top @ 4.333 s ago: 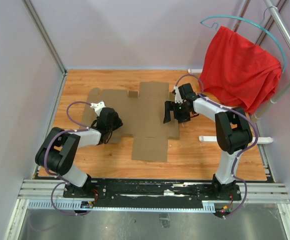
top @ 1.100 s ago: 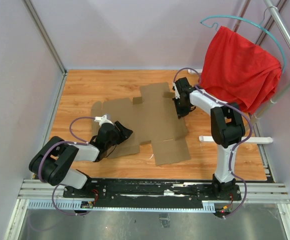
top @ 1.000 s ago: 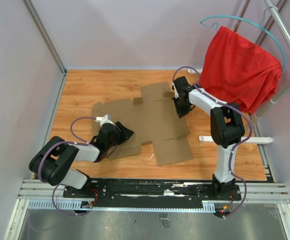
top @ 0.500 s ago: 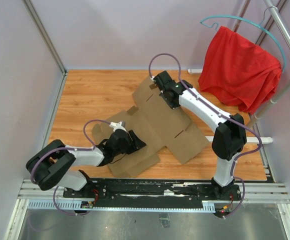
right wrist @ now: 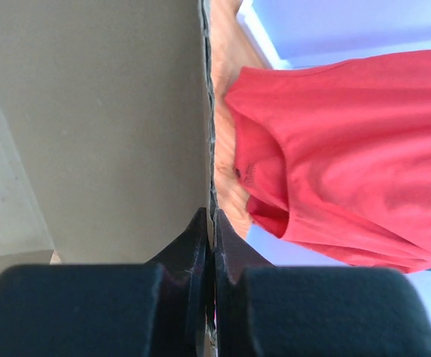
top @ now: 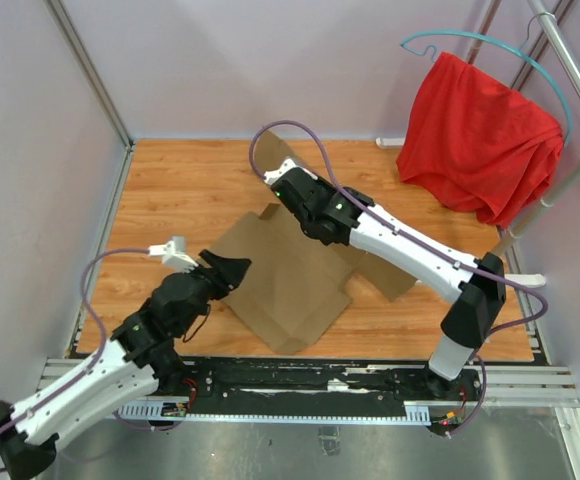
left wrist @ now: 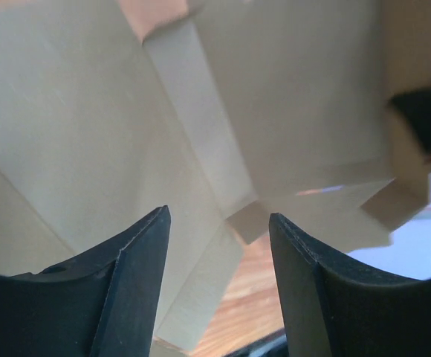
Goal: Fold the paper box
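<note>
Box location: the paper box (top: 295,275) is an unfolded brown sheet with flaps, lying across the middle of the wooden table (top: 170,185); its far edge is lifted while its near corner rests close to the arm bases.
Right gripper: the right gripper (right wrist: 209,223) has its jaws pressed together on the thin edge of the sheet, seen edge-on in its wrist view.
Left gripper: the left gripper (left wrist: 217,245) stands with its jaws apart and nothing between them, facing the sheet's upper side near a notch between flaps.
Weight: judged light, since one pinch at an edge carries part of it.
Stiffness: stiff across the panels, but likely to bend readily along the scored creases visible in the left wrist view.
Surface: smooth matte cardboard, probably apt to slide on the wood.
Fragility: edges and small tabs could crumple or tear under a hard pull.
Where to grip: on a panel edge or flap near a crease, not at a thin tab.
Writing: no brand, label or print is visible on the cardboard.
Background: a red cloth (top: 480,135) hangs on a rack at the right.
</note>
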`<state>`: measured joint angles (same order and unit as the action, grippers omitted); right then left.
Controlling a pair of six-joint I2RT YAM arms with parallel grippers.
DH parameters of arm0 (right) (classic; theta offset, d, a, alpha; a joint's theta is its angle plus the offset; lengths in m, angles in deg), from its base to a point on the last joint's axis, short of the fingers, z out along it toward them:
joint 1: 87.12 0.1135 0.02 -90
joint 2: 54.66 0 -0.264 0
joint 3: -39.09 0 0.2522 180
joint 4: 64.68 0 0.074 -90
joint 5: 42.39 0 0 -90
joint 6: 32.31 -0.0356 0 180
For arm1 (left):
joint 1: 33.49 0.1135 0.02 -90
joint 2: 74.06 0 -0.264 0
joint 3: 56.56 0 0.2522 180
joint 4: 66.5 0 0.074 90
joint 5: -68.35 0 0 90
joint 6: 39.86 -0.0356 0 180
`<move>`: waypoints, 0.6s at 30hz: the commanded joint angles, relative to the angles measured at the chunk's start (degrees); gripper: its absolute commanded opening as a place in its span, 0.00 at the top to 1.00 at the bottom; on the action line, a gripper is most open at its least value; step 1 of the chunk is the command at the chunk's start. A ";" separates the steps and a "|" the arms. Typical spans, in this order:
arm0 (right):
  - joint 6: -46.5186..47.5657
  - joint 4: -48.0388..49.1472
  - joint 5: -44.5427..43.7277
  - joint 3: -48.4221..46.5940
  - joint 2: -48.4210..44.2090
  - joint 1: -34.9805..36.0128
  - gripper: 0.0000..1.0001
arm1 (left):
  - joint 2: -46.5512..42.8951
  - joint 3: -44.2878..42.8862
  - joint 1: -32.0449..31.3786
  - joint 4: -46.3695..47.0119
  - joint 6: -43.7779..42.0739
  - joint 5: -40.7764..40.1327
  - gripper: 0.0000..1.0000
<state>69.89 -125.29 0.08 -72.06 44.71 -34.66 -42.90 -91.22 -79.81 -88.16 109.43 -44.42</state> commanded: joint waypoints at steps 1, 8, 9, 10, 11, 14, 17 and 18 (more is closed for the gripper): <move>6.47 7.31 -7.06 4.11 -3.81 3.53 0.99 | -10.48 -3.40 -0.26 -8.59 -5.74 -12.86 0.38; 10.12 13.86 -4.58 12.51 -2.87 5.28 0.99 | 5.23 -15.22 -0.10 -9.28 -16.14 -15.02 0.29; 9.88 13.74 -3.89 12.86 -2.57 5.28 0.99 | 8.82 -18.25 0.22 -9.95 -17.44 -14.64 0.28; 9.52 13.38 -3.12 13.11 -2.38 5.28 0.99 | 12.40 -21.08 0.96 -10.74 -18.78 -14.06 0.28; 9.16 13.07 -2.32 13.48 -2.30 5.34 0.99 | 15.44 -24.20 2.18 -11.34 -20.11 -12.83 0.27; 8.48 13.20 0.70 15.04 -2.98 5.19 0.99 | 22.16 -32.06 9.80 -11.87 -22.77 -3.01 0.26; 7.83 14.29 4.10 16.72 -4.66 4.90 0.99 | 25.08 -36.60 16.11 -9.54 -25.55 1.84 0.24; 7.30 14.48 5.63 16.92 -5.32 4.68 0.99 | 25.89 -37.65 18.05 -8.90 -26.34 2.15 0.23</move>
<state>78.75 -112.89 0.08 -56.63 42.52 -29.74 -18.82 -123.42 -68.07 -99.22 89.10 -48.42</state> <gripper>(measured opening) 0.017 0.752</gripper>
